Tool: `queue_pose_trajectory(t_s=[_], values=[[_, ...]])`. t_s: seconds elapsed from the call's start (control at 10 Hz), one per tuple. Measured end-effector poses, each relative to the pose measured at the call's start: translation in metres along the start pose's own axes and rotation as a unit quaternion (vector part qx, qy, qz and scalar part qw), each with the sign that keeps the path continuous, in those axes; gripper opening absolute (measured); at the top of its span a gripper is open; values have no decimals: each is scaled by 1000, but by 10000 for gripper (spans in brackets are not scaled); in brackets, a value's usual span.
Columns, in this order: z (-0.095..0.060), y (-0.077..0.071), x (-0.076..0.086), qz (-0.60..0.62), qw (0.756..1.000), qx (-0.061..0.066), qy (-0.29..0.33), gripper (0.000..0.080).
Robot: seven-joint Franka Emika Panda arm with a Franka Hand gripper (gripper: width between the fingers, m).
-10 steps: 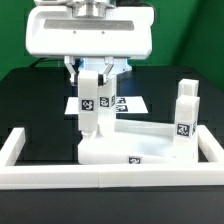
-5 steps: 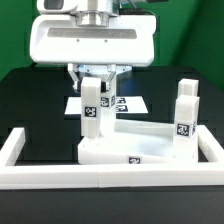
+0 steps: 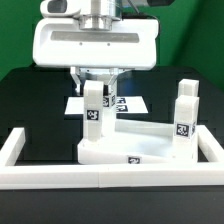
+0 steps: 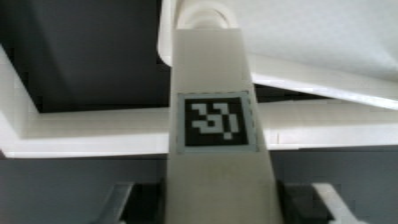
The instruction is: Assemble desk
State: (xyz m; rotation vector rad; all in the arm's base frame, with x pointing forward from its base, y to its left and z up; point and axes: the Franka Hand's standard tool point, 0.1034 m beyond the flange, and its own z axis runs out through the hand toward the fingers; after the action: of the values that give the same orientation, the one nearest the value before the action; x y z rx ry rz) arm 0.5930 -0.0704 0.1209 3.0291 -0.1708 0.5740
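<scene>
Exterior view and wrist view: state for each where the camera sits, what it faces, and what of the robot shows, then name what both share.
Exterior view: off the arm, low in front of the table, facing the white border wall, tabletop and three upright legs besides the gripped one; the arm's white head and claw hang above.
Wrist view: on the wrist, looking down along the gripped leg between the claw's fingers to the tabletop.
Shared: the tagged leg in the claw, and the tabletop under it.

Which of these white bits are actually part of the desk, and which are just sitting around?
Part of the desk:
- tabletop
- leg in the end effector
- two legs standing on the exterior view's right, and one behind the gripped leg

Just there:
- border wall
- marker board
</scene>
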Motion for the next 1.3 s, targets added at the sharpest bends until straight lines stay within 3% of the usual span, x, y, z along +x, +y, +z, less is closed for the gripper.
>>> queue_pose_trajectory(t_s=[0.7, 0.8, 0.9, 1.0, 1.3], values=[[3, -1, -1, -1, 1000, -8, 13, 290], [3, -1, -1, 0, 1000, -8, 13, 461], [3, -1, -1, 0, 1000, -8, 13, 583], [3, -1, -1, 0, 1000, -8, 13, 629], [3, -1, -1, 0, 1000, -8, 13, 646]])
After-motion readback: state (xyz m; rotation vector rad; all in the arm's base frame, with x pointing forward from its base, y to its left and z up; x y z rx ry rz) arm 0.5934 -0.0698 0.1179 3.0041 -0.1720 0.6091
